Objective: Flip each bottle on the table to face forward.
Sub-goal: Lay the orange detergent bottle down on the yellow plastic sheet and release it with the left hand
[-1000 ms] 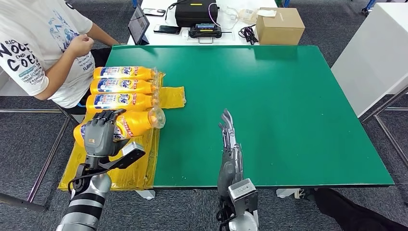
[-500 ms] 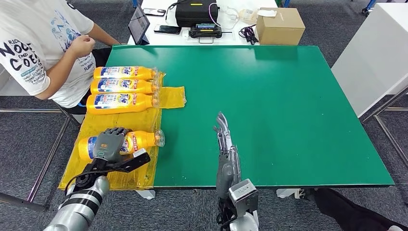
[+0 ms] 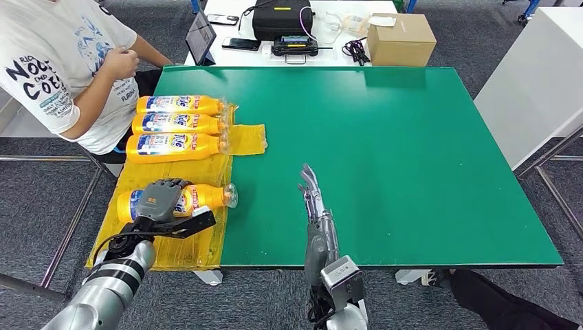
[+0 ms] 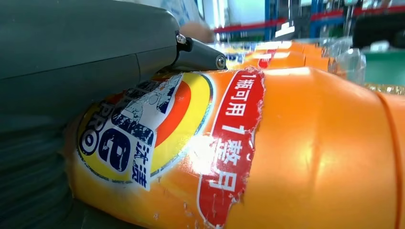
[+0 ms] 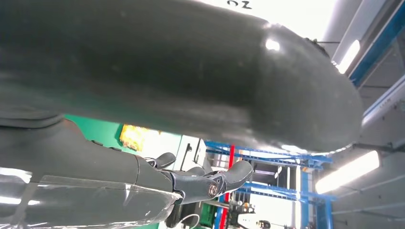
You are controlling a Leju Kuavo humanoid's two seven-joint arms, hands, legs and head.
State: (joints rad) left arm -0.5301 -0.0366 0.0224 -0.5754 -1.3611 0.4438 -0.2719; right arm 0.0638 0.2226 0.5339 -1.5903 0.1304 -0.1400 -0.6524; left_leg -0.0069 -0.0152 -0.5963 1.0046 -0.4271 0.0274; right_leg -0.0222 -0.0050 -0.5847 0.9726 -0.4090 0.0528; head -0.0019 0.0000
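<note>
Lowered near the desk's near-left edge, the fourth bottle (image 3: 180, 201) is now gripped lying on the yellow sheet (image 3: 206, 244) by the left hand (image 3: 159, 199), well apart from the three-bottle row (image 3: 177, 126). Right hand (image 3: 313, 199) is held flat, empty, over open green desk (image 3: 412, 151). Torn label (image 4: 229, 143) is seen up close at the wrist.

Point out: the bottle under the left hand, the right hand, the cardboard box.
held bottle (image 3: 206, 196), head view, orange body beyond the fingers
left hand (image 3: 159, 199), head view, back of hand
right hand (image 3: 313, 199), head view, fingers
cardboard box (image 3: 401, 39), head view, top face
</note>
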